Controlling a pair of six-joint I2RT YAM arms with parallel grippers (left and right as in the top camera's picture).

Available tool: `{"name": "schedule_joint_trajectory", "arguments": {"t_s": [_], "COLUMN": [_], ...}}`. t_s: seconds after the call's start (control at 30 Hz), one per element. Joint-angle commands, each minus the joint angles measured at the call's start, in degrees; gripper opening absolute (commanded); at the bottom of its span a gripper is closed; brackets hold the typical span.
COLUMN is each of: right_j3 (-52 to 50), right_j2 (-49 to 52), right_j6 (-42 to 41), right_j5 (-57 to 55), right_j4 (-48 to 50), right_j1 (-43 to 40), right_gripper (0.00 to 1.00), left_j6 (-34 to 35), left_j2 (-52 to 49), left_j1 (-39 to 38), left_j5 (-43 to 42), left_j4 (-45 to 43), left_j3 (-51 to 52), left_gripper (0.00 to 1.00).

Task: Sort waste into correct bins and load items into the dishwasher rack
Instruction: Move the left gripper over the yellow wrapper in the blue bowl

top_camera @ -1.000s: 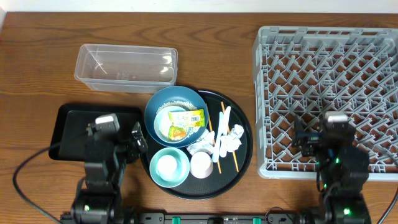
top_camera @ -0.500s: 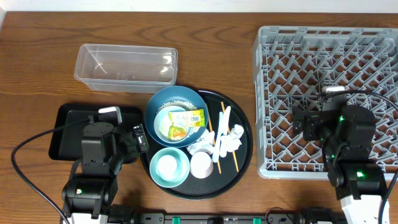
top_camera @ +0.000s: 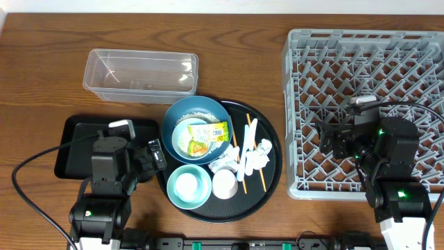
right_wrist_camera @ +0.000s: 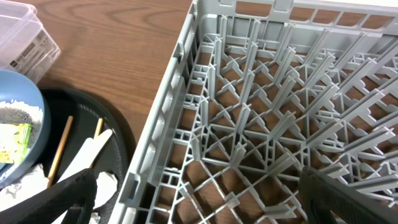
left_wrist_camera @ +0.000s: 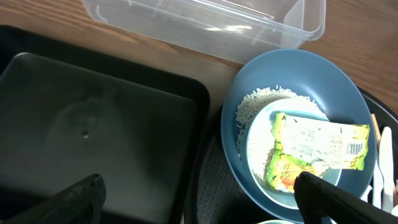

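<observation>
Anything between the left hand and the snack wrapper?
Only the near rim of the blue bowl. The snack wrapper lies uncovered on a white dish inside that bowl; the open left hand sits just outside the rim. Nothing visible blocks it from above.

The left pincer (left_wrist_camera: 198,183) is spread wide, its two dark fingertips (left_wrist_camera: 68,202) showing at the lower corners. Under the left fingertip lies the shallow black tray (left_wrist_camera: 93,118). Beyond it, on the wooden tabletop (left_wrist_camera: 354,37), stands the clear tub (left_wrist_camera: 205,18). To the right, the blue bowl (left_wrist_camera: 311,74) sits on a round black tray (left_wrist_camera: 208,186), just beside the shallow one. In the bowl lies a white dish (left_wrist_camera: 258,146) with a yellow-green wrapper (left_wrist_camera: 311,149) across it, and white rice (left_wrist_camera: 252,109) along the dish's upper left rim. A white spoon (left_wrist_camera: 387,165) shows at the right edge.
</observation>
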State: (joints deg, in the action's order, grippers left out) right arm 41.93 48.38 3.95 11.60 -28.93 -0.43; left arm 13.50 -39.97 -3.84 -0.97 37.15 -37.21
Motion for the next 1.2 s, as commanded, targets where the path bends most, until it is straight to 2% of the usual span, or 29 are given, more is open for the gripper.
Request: {"name": "schedule_joint_trajectory", "arguments": {"t_s": [0.0,0.37,0.7,0.9,1.07,1.17], "right_j3": [1.4,1.6,9.0,12.3,12.5,12.5], "right_j2": [0.0,1.4,9.0,12.5,14.1,14.2], "right_j6": [-0.7,-0.5,0.4,1.5,0.7,-2.7], "right_j5": [0.9,-0.7,-1.3,-1.6,-6.5,-10.8], "right_j4": [-0.1,-0.5,-6.6,-8.4,-8.2,-8.2], "right_j1": [-0.3,-0.3,0.2,5.2,10.1,10.4], "right_gripper": [0.99,0.99,0.92,0.9,0.94,0.96], "left_j6": [0.4,1.9,1.9,9.2,9.5,9.5], "left_j2": [0.2,-0.2,-7.3,-12.2,-14.2,-14.1], "left_j1": [0.3,0.3,0.3,0.3,0.3,0.3], "left_j5": [-0.1,-0.1,-0.1,-0.1,-3.1,-3.1], "left_j4": [0.2,1.0,9.0,12.3,11.6,7.4], "left_j3": [-1.4,-1.5,-9.7,-11.8,-12.7,-12.8], "left_gripper": [0.98,0.98,0.98,0.98,0.98,0.98]}}
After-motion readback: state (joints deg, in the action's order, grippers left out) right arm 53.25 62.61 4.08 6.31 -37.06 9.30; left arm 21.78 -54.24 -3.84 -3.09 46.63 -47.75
